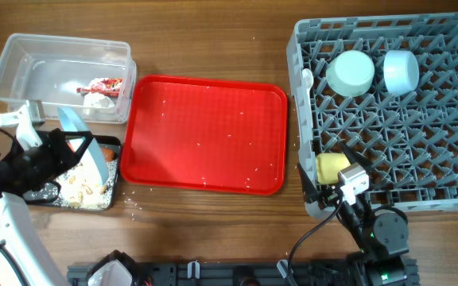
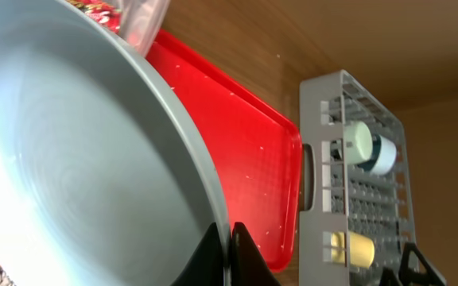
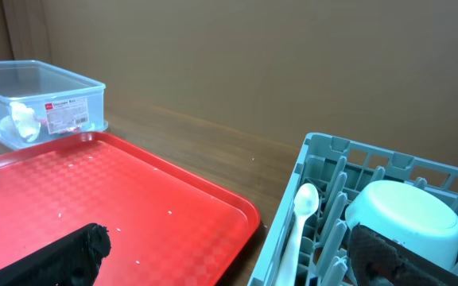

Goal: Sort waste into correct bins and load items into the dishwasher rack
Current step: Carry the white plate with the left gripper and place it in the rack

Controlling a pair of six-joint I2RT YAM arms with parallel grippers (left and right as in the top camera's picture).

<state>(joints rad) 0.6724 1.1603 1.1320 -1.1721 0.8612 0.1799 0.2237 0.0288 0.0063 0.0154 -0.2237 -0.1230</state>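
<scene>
My left gripper [image 2: 229, 232] is shut on the rim of the light blue plate [image 1: 76, 125], held tilted over the black tray [image 1: 102, 141], which holds beige crumbs [image 1: 82, 189] and an orange carrot piece [image 1: 107, 152]. The clear tub [image 1: 22, 67] holds the red wrapper [image 1: 106, 84] and white tissue [image 1: 98, 99]. The grey rack [image 1: 452, 32] holds the mint bowl [image 1: 350, 71], light blue bowl [image 1: 401, 70], yellow cup [image 1: 332, 167] and white spoon [image 1: 307, 87]. My right gripper [image 3: 237, 262] is open and empty by the rack's front left corner.
The flat red serving tray [image 1: 205, 131] lies between the bins and the rack, with small crumbs scattered on it. A few crumbs lie on the wooden table in front of it. The plate [image 2: 70, 159] fills the left part of the left wrist view.
</scene>
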